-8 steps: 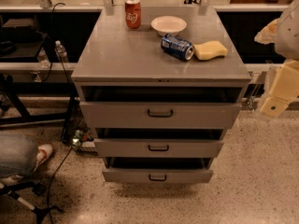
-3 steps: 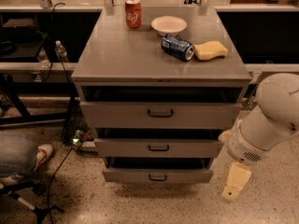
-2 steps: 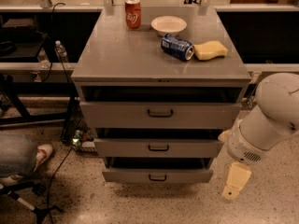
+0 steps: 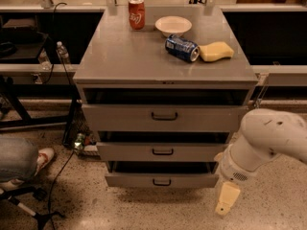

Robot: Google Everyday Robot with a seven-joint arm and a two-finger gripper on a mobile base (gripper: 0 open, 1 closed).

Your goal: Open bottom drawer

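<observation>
The grey cabinet (image 4: 165, 63) has three drawers stacked in its front. The bottom drawer (image 4: 129, 179) is the slimmest, with a small dark bar handle (image 4: 161, 182) at its centre; a dark gap shows above its front. My gripper (image 4: 226, 199) hangs from the white arm (image 4: 268, 138) near the floor, just right of the bottom drawer's right end. It is level with the drawer front and apart from the handle. It holds nothing that I can see.
On the cabinet top stand a red can (image 4: 136, 13), a white bowl (image 4: 173, 25), a blue can (image 4: 182, 48) on its side and a yellow sponge (image 4: 216, 51). A person's leg and shoe (image 4: 29, 159) and a chair base (image 4: 33, 210) are at the lower left. Cables lie beside the cabinet.
My arm has swung down from the upper right to the floor beside the bottom drawer, and over the last second the gripper has shifted slightly left and lower. The drawers have not moved.
</observation>
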